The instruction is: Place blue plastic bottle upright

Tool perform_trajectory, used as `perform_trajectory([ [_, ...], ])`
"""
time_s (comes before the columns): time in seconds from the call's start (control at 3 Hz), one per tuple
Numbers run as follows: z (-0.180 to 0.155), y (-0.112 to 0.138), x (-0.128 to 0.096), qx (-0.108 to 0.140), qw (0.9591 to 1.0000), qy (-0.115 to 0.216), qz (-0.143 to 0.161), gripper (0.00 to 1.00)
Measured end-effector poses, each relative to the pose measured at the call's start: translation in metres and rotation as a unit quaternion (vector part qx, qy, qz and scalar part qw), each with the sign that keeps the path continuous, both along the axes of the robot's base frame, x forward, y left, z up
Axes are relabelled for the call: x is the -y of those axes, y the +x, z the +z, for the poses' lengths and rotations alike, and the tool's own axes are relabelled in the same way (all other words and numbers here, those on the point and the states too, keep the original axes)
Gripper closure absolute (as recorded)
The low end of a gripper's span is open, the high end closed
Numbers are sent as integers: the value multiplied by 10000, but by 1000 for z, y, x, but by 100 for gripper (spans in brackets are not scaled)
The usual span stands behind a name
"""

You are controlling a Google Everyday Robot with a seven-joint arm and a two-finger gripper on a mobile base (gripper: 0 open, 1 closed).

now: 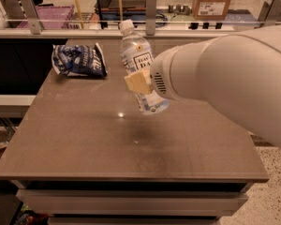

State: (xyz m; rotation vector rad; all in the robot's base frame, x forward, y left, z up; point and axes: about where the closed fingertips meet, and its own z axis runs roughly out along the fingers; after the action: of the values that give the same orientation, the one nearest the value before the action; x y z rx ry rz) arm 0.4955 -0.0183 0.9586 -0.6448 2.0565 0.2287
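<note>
The blue plastic bottle (139, 68) is clear with a white cap and a white label with dark text. It hangs in the air above the middle of the brown table (84, 139), tilted with its cap up and to the left. My gripper (141, 82) is shut on the bottle's middle; one tan finger pad (136, 82) shows in front of it. The big white arm (225, 83) comes in from the right and hides the other finger.
A dark blue-and-white snack bag (78, 60) lies at the table's back left. Behind the table runs a rail with metal posts (151, 8), and a cardboard box (214, 3) stands beyond it.
</note>
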Motion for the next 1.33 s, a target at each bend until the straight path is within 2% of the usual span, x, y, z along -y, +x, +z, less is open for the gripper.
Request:
perform_trajectory([
  [0.33, 12, 13, 0, 359, 9992, 193, 52, 100],
  [1.0, 3, 53, -8, 716, 9952, 609, 273, 100],
  [1.33, -3, 64, -17, 909, 9920, 821, 302, 100],
])
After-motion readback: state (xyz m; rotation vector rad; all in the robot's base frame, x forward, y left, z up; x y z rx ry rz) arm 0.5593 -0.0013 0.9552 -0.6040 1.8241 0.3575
